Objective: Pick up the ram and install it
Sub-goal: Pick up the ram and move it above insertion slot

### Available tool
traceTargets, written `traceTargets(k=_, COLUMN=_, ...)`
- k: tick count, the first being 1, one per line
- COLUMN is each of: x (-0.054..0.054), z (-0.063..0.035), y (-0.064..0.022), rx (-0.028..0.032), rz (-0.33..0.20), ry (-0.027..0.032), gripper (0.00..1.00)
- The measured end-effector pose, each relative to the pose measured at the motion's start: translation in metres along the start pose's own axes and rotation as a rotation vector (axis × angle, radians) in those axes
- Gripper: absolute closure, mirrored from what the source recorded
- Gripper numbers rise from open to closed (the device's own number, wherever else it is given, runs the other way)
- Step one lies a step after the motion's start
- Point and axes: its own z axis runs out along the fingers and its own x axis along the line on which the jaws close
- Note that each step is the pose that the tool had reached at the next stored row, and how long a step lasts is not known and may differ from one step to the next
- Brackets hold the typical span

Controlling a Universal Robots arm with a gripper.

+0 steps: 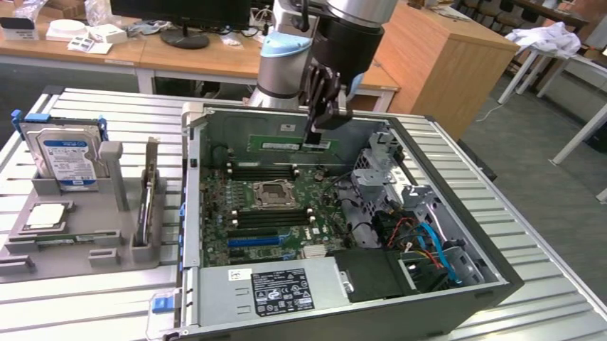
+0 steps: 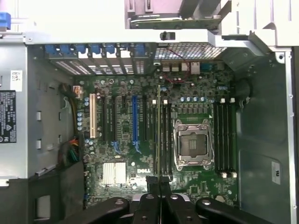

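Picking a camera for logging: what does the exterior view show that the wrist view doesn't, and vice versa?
Exterior: hard drive and processor chip in the grey tray beside the case; the ram's flat green face. Wrist: the ram edge-on, the vent grille at the case's end. Both: tool shut on the ram over the board, with the bare processor socket.

Exterior view looks obliquely down at the motherboard (image 1: 284, 213); wrist view faces it squarely, nearer.

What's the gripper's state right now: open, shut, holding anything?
Gripper: closed, holding the ram by its long upper edge, above the open computer case.
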Motion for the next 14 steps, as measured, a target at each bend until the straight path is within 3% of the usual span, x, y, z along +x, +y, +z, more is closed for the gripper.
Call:
traceTargets(k=6, x=-0.0083, z=0.0005, y=0.0003, rx=0.0000, rz=0.000, ry=0.0001, gripper=0.88)
traceTargets(k=14, x=-0.0093, z=0.0005, y=0.0004, rx=0.0000, rz=0.000, ry=0.0000, gripper=0.88)
